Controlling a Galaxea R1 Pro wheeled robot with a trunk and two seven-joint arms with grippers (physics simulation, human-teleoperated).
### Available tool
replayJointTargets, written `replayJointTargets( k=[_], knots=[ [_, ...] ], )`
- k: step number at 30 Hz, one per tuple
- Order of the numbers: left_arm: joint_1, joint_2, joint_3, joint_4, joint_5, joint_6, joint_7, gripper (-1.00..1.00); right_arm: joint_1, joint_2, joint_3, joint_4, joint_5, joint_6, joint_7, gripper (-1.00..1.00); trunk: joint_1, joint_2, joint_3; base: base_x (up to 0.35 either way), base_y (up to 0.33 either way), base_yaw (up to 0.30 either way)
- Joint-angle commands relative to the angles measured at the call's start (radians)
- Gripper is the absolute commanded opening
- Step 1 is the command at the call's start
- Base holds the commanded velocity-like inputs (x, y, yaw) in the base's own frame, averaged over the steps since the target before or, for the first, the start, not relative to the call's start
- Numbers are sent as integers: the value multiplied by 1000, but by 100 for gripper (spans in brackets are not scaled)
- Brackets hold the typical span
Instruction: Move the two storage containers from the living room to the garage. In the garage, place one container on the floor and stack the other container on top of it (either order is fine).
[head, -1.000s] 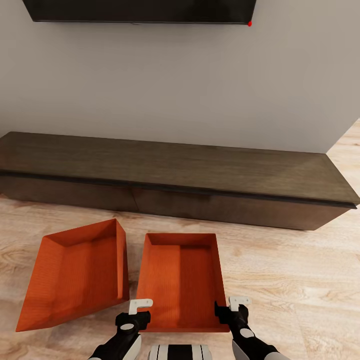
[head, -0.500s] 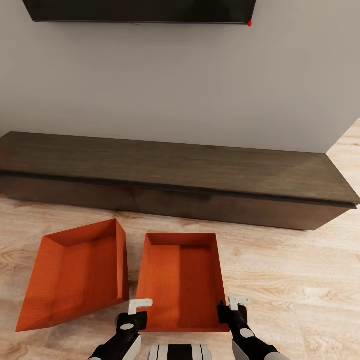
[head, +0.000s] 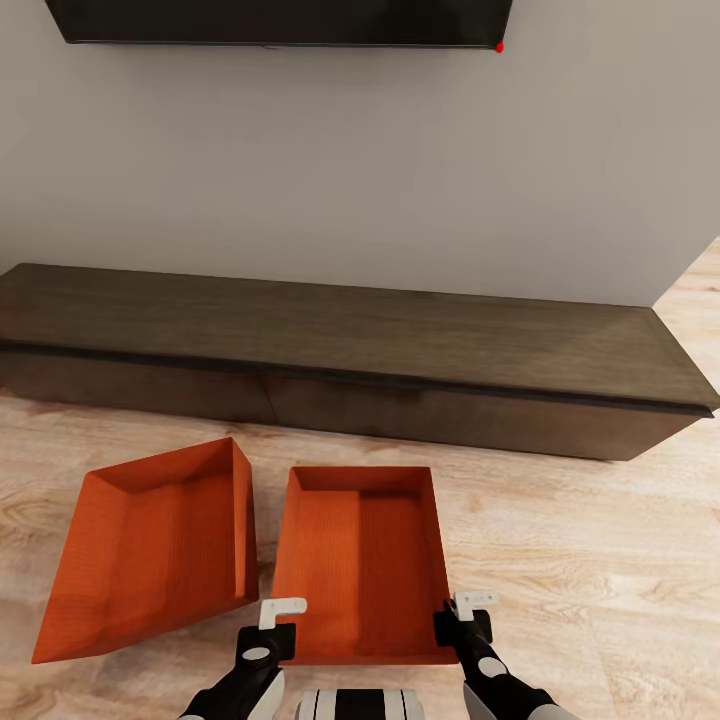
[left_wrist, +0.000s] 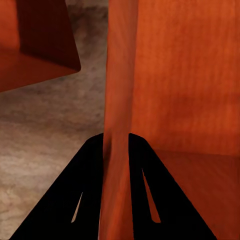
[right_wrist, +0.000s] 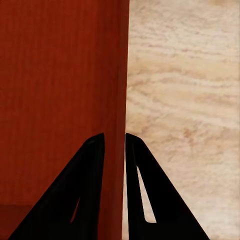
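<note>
Your left pincer (left_wrist: 116, 150) and right pincer (right_wrist: 114, 150) each straddle a side wall of the nearer storage container (head: 360, 560), apparently clamped, ready for lifting.

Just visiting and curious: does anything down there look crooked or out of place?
Yes: the left container sits askew on the wood floor, turned at an angle, while the right container lies square to the bench.

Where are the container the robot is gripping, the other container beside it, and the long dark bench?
Gripped container (head: 360, 560): head view, on its inner floor.
Other container (head: 150, 550): head view, on its tilted inner floor.
Bench (head: 350, 335): head view, on its dark top surface.
</note>
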Motion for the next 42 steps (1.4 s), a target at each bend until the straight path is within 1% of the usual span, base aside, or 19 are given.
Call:
replayJointTargets(
  k=[1, 4, 42],
  knots=[
    [0, 3, 2, 0, -5, 2, 14, -100, -1, -1, -21, 1, -21, -7, -11, -100, 0, 0, -1, 0, 0, 0],
    [0, 3, 3, 1, -4, 2, 16, -100, -1, -1, -21, 1, -22, -7, -11, -100, 0, 0, -1, 0, 0, 0],
    [0, 3, 3, 1, -2, 4, 15, -100, -1, -1, -21, 0, -22, -24, -10, -100, -146, 266, 119, 0, 0, 0]
  ],
)
